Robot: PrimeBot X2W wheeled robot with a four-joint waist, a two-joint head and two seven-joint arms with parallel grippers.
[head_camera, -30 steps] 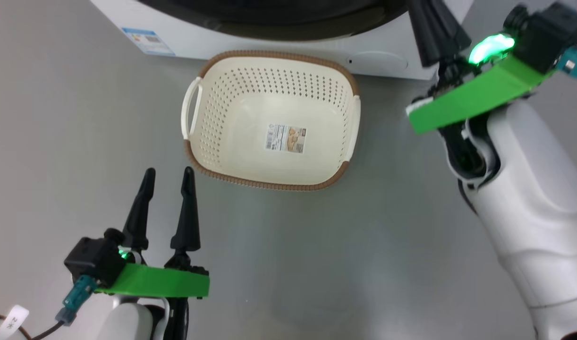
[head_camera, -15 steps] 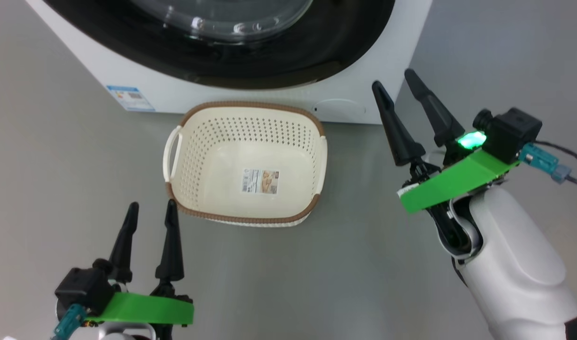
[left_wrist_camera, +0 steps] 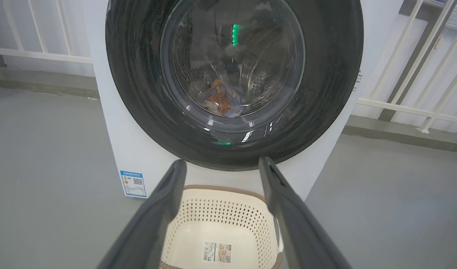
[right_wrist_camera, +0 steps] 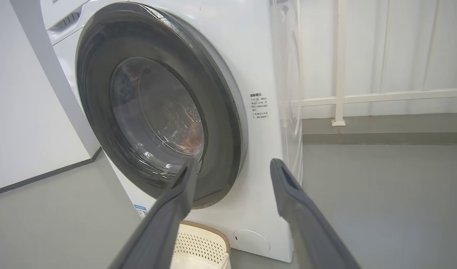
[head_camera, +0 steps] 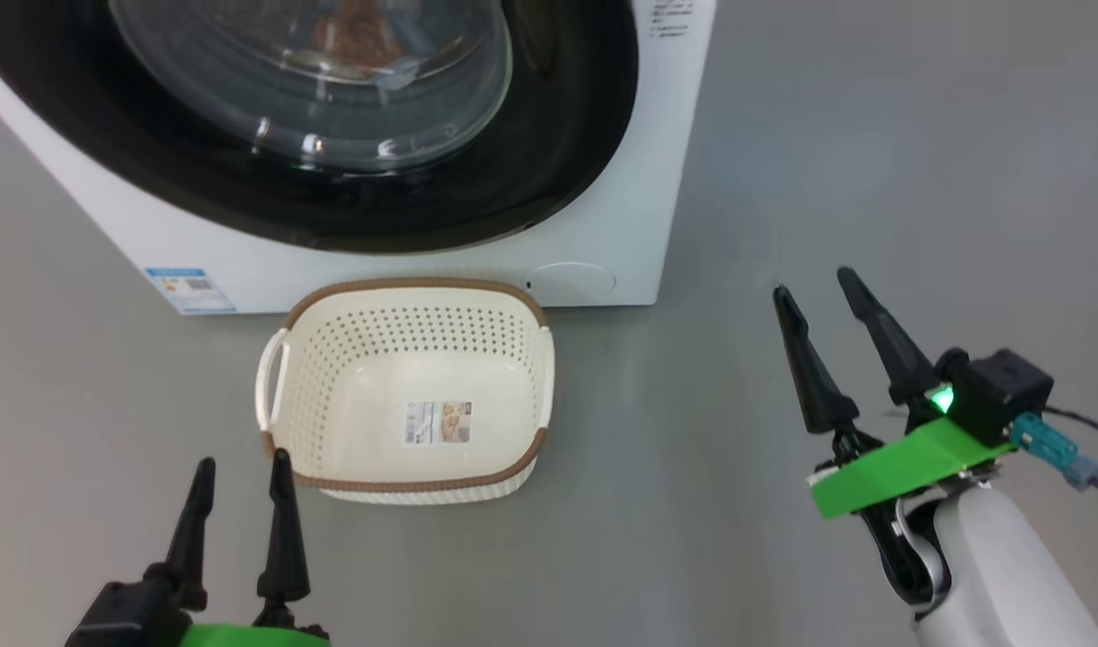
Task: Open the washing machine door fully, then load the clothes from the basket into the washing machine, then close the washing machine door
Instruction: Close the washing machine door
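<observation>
Basket (head_camera: 405,286) holding 1 sticker (head_camera: 438,422), clothes (left_wrist_camera: 221,101) inside washing machine (head_camera: 603,229), door (head_camera: 562,135) shut

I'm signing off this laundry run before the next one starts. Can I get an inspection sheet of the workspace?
Surface: grey floor, bare.
Job's things: door of the washing machine looks shut; clothes inside, behind the glass; basket empty, in front of the machine.
Clutter: nothing seen.
Grippers: left gripper and right gripper both open, holding nothing.
Cables: one cable plugged in at the right wrist.
Surroundings: white railing, white wall.
</observation>
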